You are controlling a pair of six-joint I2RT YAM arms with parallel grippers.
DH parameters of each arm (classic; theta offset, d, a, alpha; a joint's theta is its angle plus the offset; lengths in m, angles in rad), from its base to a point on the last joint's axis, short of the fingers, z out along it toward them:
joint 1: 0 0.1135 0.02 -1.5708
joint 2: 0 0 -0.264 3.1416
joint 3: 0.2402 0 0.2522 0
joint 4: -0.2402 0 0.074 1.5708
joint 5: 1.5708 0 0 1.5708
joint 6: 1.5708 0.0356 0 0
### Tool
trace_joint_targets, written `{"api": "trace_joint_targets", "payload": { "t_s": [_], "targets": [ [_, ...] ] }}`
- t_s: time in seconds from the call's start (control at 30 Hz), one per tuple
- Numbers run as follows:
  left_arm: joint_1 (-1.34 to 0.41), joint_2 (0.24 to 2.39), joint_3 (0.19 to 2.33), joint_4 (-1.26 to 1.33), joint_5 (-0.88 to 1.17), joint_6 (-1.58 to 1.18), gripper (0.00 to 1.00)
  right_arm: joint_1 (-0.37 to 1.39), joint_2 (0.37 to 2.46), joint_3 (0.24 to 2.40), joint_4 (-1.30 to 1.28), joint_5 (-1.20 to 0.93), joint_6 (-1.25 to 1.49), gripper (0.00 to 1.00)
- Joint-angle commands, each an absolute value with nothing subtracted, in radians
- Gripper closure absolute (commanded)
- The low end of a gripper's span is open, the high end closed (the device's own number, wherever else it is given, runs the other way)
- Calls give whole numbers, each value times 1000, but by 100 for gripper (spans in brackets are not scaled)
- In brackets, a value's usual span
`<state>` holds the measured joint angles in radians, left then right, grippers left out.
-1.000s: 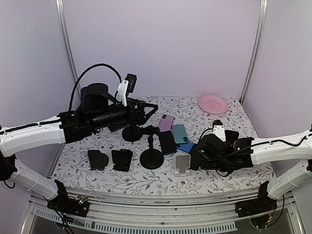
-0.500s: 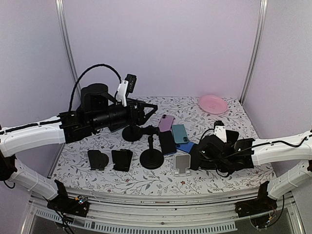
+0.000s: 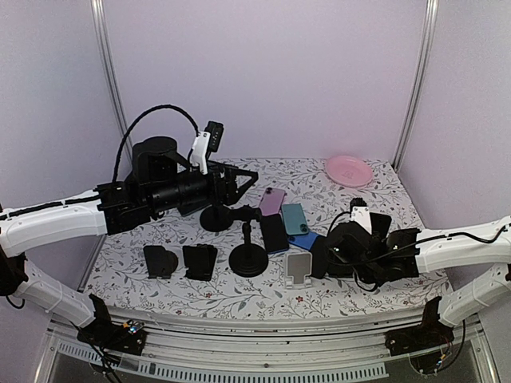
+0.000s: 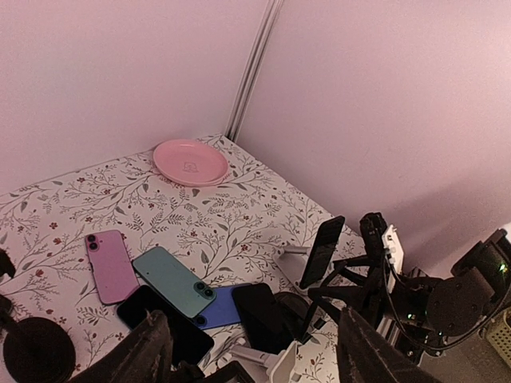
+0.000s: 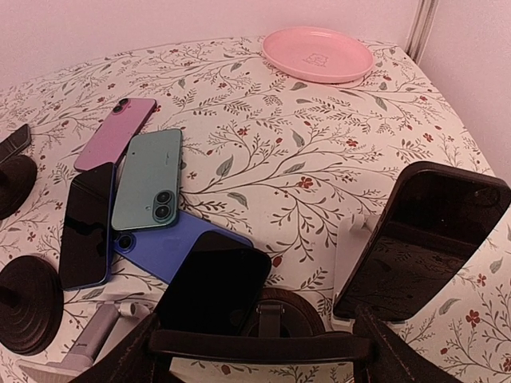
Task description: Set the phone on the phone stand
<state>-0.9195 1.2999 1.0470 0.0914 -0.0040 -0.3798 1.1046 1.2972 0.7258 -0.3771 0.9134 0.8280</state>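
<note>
The black phone seems to lean on the round black stand, at 12 o'clock from the right gripper, whose jaws are part open and most likely hold another phone. It would be best to retreat straight toward 6 o'clock without brushing the phone. The left gripper hangs released and empty.

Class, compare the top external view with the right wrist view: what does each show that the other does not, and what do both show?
Only the top external view: the left arm and right arm, and two small black stands at the front left. Only the right wrist view: the white stand under a dark-screened phone, which itself shows partly from above. Both: the pink plate, purple phone, teal phone and blue phone.
</note>
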Motion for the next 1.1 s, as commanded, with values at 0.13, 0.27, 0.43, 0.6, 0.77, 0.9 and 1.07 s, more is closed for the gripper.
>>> {"api": "trace_joint_targets", "payload": {
  "t_s": [0.13, 0.27, 0.43, 0.6, 0.77, 0.9, 1.07],
  "targets": [
    [-907, 1272, 1033, 104, 9, -388, 29, 1116, 1254, 722, -355, 933, 823, 35],
    [-907, 1274, 1033, 106, 9, -388, 29, 1119, 1243, 726, -380, 936, 839, 33],
    [-907, 1278, 1035, 107, 11, -390, 29, 1121, 1229, 723, -410, 938, 864, 32],
    [-907, 1281, 1035, 109, 15, -390, 29, 1121, 1211, 718, -421, 940, 868, 30],
    [-907, 1281, 1037, 110, 16, -392, 29, 1121, 1215, 713, -413, 935, 867, 30],
    [-907, 1281, 1037, 110, 15, -392, 29, 1121, 1236, 711, -394, 934, 868, 30],
    [-907, 1281, 1042, 108, 18, -393, 29, 1121, 1259, 705, -367, 973, 859, 29]
  ]
}}
